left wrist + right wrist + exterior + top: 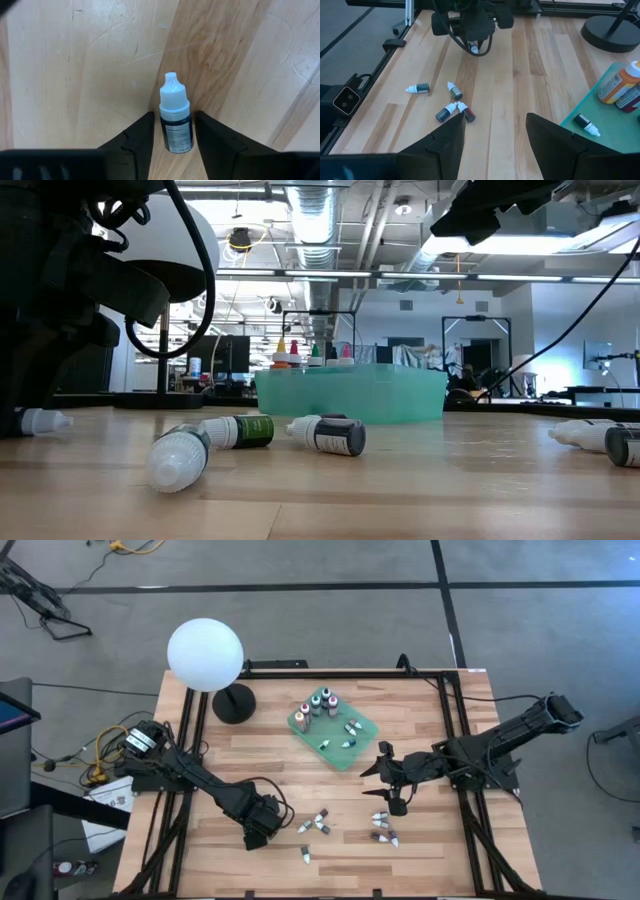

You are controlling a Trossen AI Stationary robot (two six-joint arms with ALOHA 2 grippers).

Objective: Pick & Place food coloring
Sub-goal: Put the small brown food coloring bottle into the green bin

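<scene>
Wooden table [420,840] with two arms. Left gripper [262,823] low over the near left part of the table, its fingers [140,140] either side of one small white-capped dropper bottle [175,122] lying on the wood; fingers close against its sides, firm pinch cannot be told. Right gripper [392,772] above the table just beside the green tray [362,750], fingers [450,145] spread, holding nothing. Food coloring: larger bottles [320,703] upright in the tray's far part, small droppers [350,728] lying in its near part; a loose cluster of three [318,823] near the left gripper, one [305,855] nearer the table's front edge, another group [383,827] below the right gripper. White globe lamp [205,655] at the far left
</scene>
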